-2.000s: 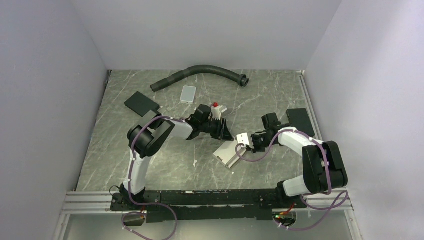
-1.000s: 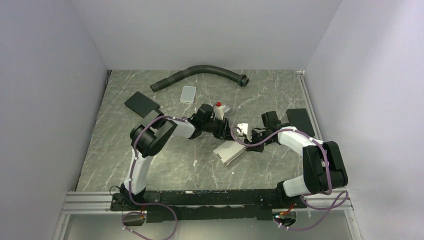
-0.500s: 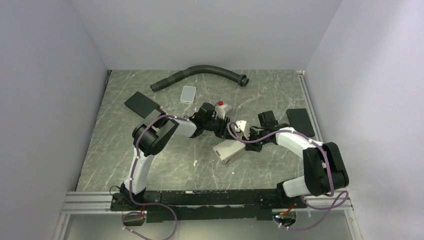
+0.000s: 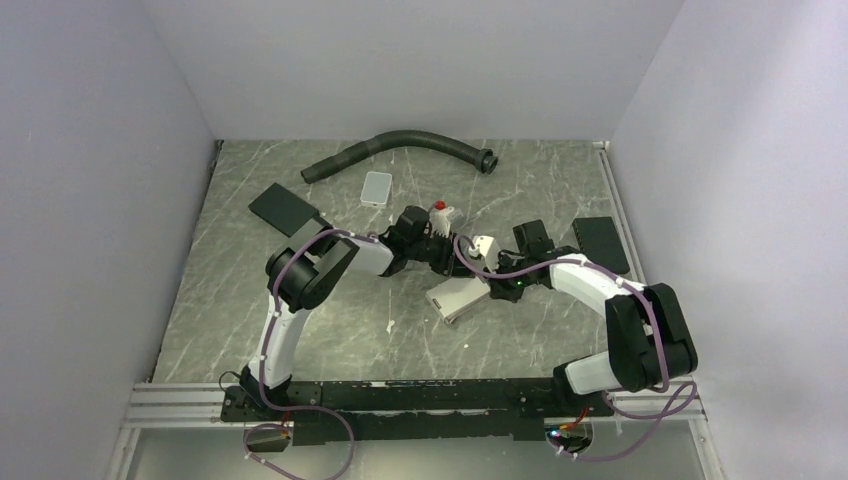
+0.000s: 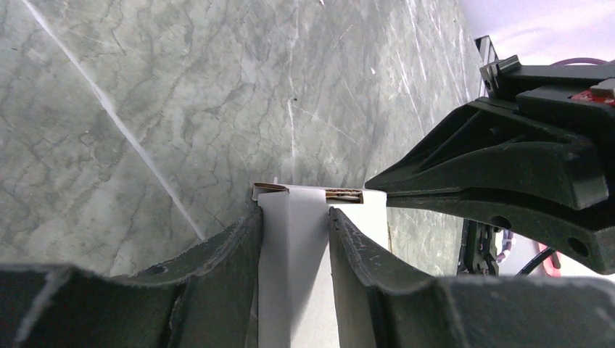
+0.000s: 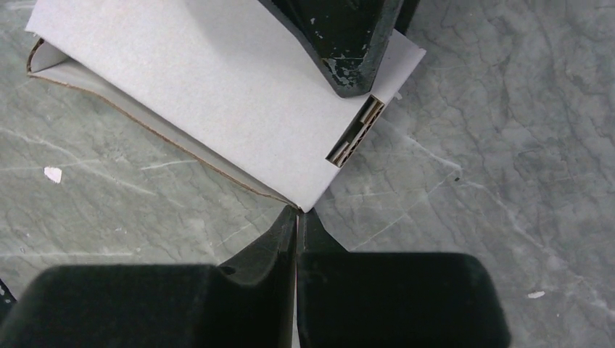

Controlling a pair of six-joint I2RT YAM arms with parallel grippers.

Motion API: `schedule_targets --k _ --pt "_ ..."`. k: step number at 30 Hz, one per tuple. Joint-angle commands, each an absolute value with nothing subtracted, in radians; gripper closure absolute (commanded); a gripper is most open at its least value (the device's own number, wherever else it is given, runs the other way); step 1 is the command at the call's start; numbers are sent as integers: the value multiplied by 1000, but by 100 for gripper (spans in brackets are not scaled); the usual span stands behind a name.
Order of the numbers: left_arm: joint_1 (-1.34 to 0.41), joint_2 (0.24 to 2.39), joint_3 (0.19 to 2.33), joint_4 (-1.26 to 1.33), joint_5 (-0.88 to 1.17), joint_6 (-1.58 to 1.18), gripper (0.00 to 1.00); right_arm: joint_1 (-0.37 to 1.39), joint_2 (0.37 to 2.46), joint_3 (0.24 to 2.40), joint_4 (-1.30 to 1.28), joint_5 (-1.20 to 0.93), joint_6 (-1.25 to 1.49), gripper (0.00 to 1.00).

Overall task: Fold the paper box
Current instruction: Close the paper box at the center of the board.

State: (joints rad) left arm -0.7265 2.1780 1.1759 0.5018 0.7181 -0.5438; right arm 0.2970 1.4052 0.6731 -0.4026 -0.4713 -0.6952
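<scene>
The right end effector (image 6: 296,217), clenched on a flap's corner, has come up to the open end of the paper box (image 6: 203,94) — the left end effector (image 5: 294,217) grasps it. Closing that end seems next.

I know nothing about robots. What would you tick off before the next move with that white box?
1. Left gripper clamps the paper box: ok, a finger on each side.
2. Right gripper free to push: not ok, jaws shut on the flap's corner.
3. Right gripper's tip touching the box's corner: ok, it grips the flap right at the corner.
4. Box end closed: not ok, brown inner edges show there.
5. Hose and grey tile clear of the box: ok, both lie apart from it.
</scene>
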Motion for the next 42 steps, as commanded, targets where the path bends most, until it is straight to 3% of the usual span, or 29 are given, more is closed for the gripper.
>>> schedule_targets --k 1,10,25,34,38,42 --pt "-805 2260 1083 348 751 -579 56 270 1434 738 -220 -499 -841 99" --pt "-766 2221 1063 356 708 -606 54 236 1415 739 -401 -576 -1058 73" --pt "-753 2210 1065 366 718 -605 53 190 1395 690 -402 -591 -1202 51" --pt "-774 2247 1119 313 782 -560 54 193 1414 668 -330 -667 -1313 57" --pt "-790 2264 1149 278 792 -535 54 203 1421 675 -339 -706 -1378 68" --pt "-807 2286 1182 260 809 -517 54 221 1434 694 -402 -759 -1485 89"
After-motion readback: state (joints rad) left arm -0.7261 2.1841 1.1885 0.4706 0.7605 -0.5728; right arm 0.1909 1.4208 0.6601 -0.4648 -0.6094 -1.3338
